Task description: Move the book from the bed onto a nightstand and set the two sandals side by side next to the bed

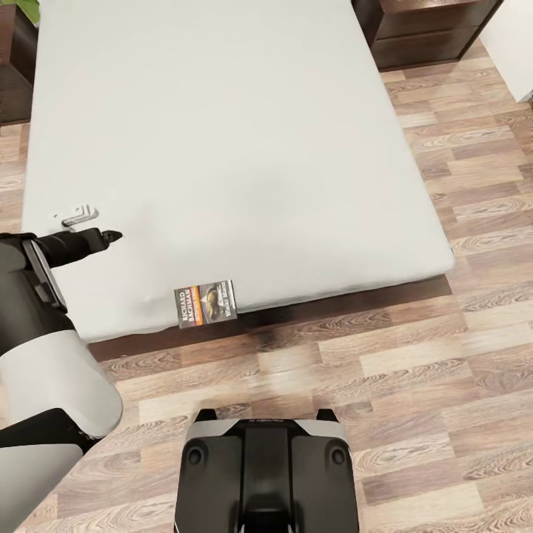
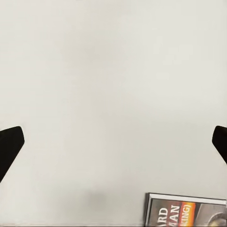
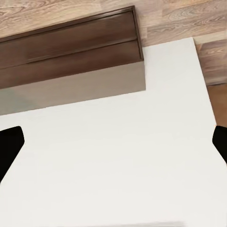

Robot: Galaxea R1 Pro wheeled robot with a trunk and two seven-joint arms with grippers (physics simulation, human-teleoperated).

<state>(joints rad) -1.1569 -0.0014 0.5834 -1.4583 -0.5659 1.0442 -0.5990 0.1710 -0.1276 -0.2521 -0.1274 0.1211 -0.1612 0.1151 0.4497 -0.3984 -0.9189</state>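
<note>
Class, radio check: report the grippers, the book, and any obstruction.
Left gripper over the mattress, fingers open, empty. Right gripper open, empty. Book flat at the mattress's near edge. Nothing between left gripper and book.

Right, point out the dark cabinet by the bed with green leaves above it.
The cabinet at the head view's left edge; the drawer-fronted one at upper right has none.
</note>
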